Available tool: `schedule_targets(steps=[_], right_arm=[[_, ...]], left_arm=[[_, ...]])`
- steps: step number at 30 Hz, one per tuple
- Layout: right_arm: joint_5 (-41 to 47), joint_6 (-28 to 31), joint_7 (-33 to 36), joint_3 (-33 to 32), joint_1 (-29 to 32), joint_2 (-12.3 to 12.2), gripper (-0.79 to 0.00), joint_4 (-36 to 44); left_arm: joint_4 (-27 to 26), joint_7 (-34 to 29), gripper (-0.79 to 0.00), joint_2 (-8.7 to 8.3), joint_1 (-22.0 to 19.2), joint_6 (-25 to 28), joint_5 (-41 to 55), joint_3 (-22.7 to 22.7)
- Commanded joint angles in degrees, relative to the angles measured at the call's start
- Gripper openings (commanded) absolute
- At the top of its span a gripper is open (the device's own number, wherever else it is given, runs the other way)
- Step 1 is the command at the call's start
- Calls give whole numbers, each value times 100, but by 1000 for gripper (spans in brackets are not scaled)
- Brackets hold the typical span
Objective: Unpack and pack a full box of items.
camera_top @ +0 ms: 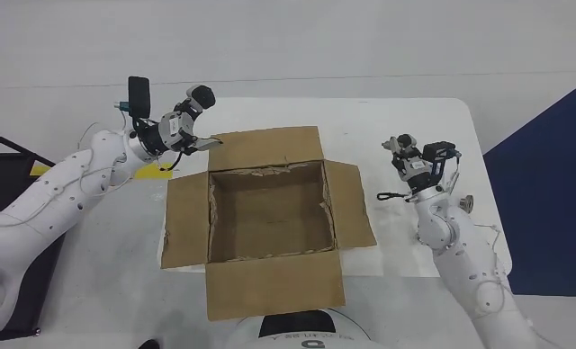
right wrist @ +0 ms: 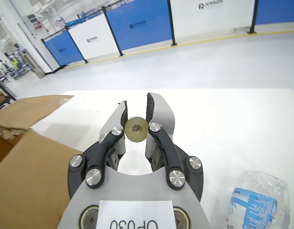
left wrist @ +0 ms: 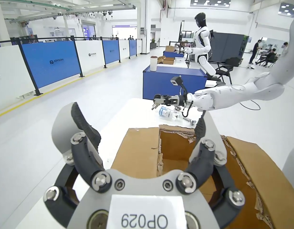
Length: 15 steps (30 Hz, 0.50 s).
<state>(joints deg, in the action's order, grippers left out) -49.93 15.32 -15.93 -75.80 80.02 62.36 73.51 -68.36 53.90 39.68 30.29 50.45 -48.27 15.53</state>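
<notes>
An open cardboard box (camera_top: 270, 214) stands in the middle of the white table (camera_top: 396, 115), its flaps folded out and its inside bare. My left gripper (camera_top: 205, 144) (left wrist: 139, 125) hovers open over the box's back left corner, its fingers spread wide with nothing between them. To the right of the box, my right gripper (camera_top: 396, 147) (right wrist: 136, 107) is above the table, shut on a small pale yellow disc (right wrist: 136, 132) with a hex bolt at its centre. A crumpled clear plastic bottle (right wrist: 256, 199) (left wrist: 169, 113) with a blue label lies on the table beside that gripper.
A small metal part (camera_top: 466, 203) (left wrist: 188, 120) lies on the table near the right arm. The table's right edge is close behind it. Bare table runs along the back and to the right of the box.
</notes>
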Motion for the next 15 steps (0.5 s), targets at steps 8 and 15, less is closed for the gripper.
schedule_targets(steps=[8,15], right_arm=[[228,-411,258,135,-305,118,-785,-899],[332,-747,396,99,-246,168,-785,-959]], left_arm=[[0,0,0,0,0,0,0,0],[0,0,0,0,0,0,0,0]])
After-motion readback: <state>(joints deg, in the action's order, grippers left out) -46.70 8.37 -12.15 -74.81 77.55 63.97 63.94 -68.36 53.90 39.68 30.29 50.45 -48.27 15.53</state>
